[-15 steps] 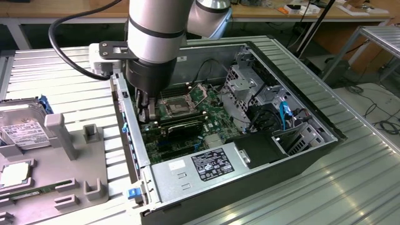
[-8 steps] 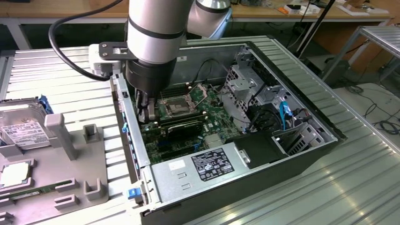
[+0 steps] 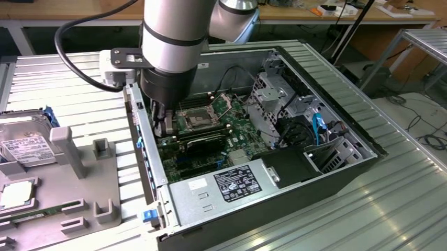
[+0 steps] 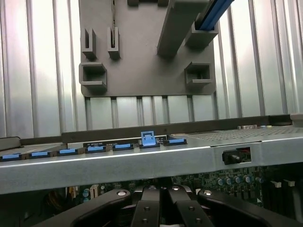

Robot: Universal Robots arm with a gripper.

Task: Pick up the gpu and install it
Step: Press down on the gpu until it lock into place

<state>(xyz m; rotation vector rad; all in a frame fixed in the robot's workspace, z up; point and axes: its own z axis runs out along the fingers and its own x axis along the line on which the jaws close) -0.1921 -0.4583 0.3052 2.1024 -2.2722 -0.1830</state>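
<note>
The gripper (image 3: 165,124) is down inside the open computer case (image 3: 335,123), fingers drawn together; the gpu (image 3: 204,144) lies on the motherboard (image 3: 231,112) just beside it, seemingly slotted; installation looks nearly finished.

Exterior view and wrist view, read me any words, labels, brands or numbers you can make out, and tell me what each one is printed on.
No text can be read in either view.
Black label with white print on the silver power supply box: too small to read.
White label on the silver hard drive: blurred.
Small white sticker on the grey inner case wall: unreadable.
Thin dark printed strip on the case's metal edge rail: too small to read.
</note>
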